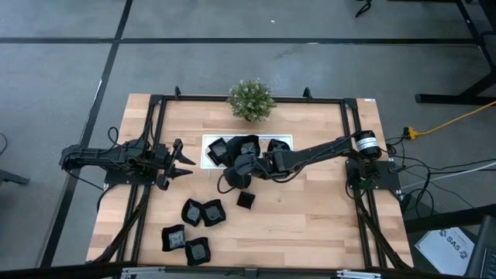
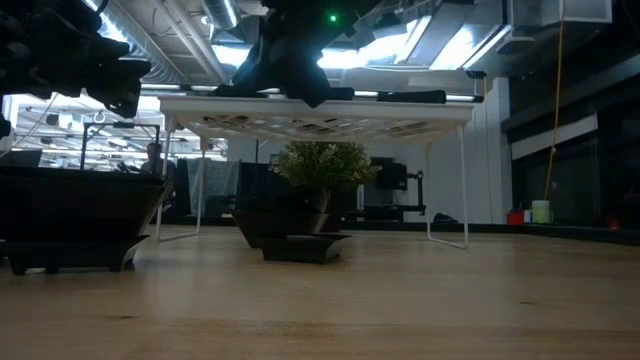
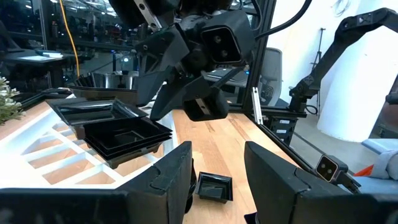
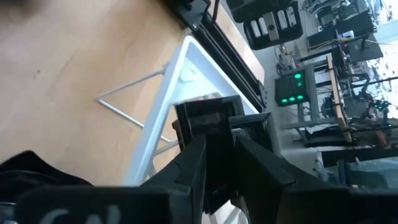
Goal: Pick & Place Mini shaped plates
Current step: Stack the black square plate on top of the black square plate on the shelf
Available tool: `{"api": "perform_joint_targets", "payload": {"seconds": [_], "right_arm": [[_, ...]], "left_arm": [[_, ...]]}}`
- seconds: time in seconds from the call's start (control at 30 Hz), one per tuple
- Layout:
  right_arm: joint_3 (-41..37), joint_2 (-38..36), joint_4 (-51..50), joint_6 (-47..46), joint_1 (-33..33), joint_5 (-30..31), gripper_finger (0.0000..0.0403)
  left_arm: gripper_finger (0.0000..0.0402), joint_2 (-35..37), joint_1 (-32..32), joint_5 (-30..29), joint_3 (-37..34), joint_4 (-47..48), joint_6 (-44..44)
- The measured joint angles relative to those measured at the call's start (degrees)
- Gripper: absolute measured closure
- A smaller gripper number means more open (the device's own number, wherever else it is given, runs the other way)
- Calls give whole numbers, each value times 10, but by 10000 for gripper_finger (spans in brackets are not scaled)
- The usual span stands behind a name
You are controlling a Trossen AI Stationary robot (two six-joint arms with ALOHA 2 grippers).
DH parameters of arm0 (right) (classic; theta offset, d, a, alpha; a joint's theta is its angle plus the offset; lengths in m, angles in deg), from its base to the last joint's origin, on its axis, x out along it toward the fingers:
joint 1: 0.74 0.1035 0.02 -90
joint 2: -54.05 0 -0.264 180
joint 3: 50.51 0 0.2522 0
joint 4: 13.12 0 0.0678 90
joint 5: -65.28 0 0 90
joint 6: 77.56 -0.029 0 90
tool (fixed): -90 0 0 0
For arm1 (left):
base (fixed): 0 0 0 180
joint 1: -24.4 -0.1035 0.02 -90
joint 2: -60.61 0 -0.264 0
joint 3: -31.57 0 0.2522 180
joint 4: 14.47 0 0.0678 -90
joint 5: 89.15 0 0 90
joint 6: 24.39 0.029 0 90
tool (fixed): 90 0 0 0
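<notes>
Several black mini plates (image 1: 246,147) lie stacked and side by side on the raised white tray (image 1: 208,140). My right gripper (image 4: 227,163) hovers over the tray's near left part, slanting down. Its fingers stand apart with the edge of one plate (image 4: 208,114) just ahead of them. More plates rest flat on the wooden table: one (image 1: 246,200) near the middle and several (image 1: 201,212) toward the near left. My left gripper (image 1: 184,161) waits open at the table's left, level, holding nothing. My right gripper has its fingers (image 4: 194,163) on either side of the near edge (image 4: 214,134) of a black plate that lies on the tray. I cannot tell whether they touch it.
A small green potted plant (image 1: 250,99) stands behind the tray at the far edge. The tray stands on thin wire legs (image 2: 463,180) above the table. A black frame (image 1: 353,155) runs along the table's sides. Bare wood lies at the near right.
</notes>
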Motion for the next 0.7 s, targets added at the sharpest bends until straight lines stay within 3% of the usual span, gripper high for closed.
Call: {"api": "perform_joint_targets", "payload": {"seconds": [0.17,0.47,0.7], "right_arm": [[0,0,0,-4,-3,-2,326],[0,0,0,-4,-3,-2,395],[0,0,7,-4,-3,-2,390]], "left_arm": [[258,0,0,0,0,0,0],[258,0,0,0,0,0,0],[258,0,0,0,0,0,0]]}}
